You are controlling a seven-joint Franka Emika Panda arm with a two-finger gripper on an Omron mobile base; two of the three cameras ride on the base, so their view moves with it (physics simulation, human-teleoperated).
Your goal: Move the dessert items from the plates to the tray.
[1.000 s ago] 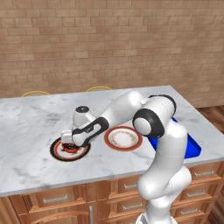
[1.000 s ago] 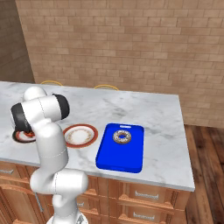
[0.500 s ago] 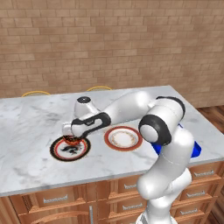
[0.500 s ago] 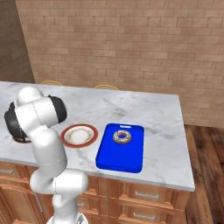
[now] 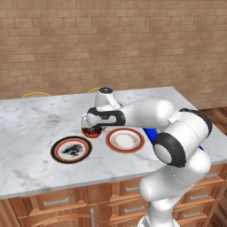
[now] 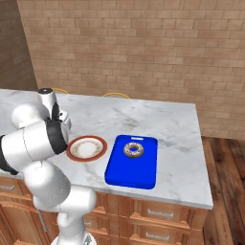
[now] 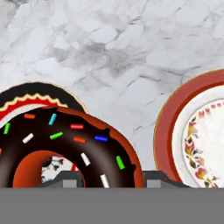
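The hand holds the dark chocolate ring donut with sprinkles above the marble counter. The flat bright blue tray lies off to its right, past the cream plate.

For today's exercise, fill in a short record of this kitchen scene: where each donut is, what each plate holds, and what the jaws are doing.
pale donut: on the blue tray, at
chocolate donut: held above the counter, between the two plates
black-rimmed plate: no donut
cream plate: no donut
gripper: jaws closed on the chocolate donut
left to do: carry it to the tray
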